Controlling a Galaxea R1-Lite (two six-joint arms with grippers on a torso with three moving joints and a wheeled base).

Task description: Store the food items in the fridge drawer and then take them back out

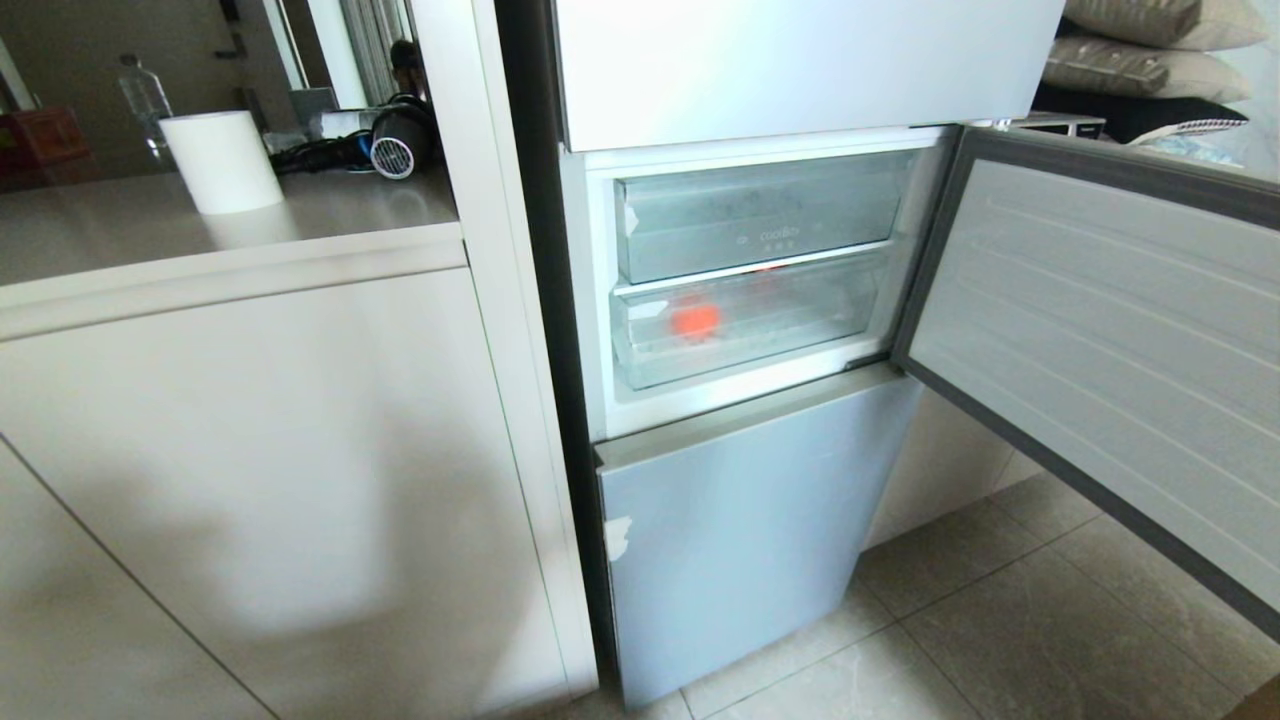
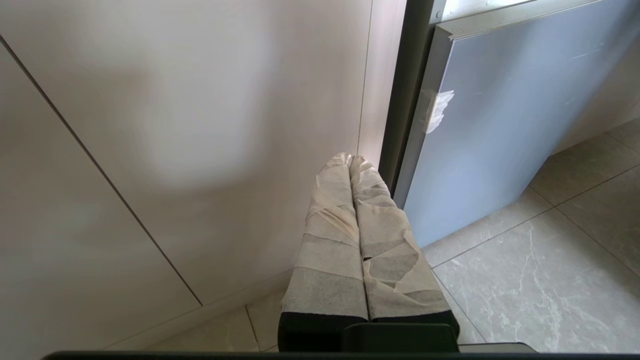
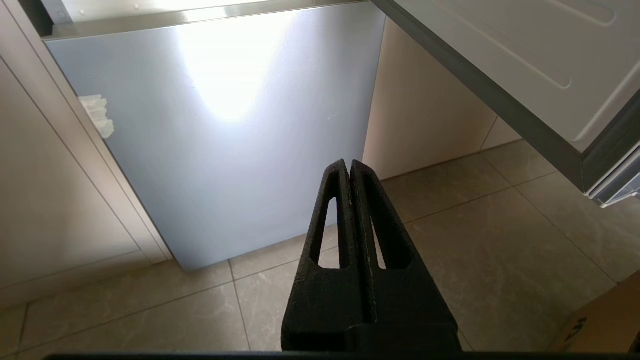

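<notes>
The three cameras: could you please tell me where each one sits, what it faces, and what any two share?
Head view: high up, looking down at the open fridge compartment, its drawer holding a red fruit; no arm shows.
Left wrist view: low, behind the shut left gripper, facing the cabinet and lower fridge door.
Right wrist view: low, behind the shut right gripper, facing that door.
All share the door's white tape scrap.

- We note pale cabinet fronts point(image 1: 260, 450) under a beige table point(image 1: 200, 225) left of the fridge.
- We record a white roll point(image 1: 222, 160), a hairdryer point(image 1: 395, 140) and a bottle point(image 1: 145, 100) on it.
- Floor tiles point(image 1: 1000, 620) are grey, marbled; daylight glares off the lower door panel point(image 3: 225, 125).
</notes>
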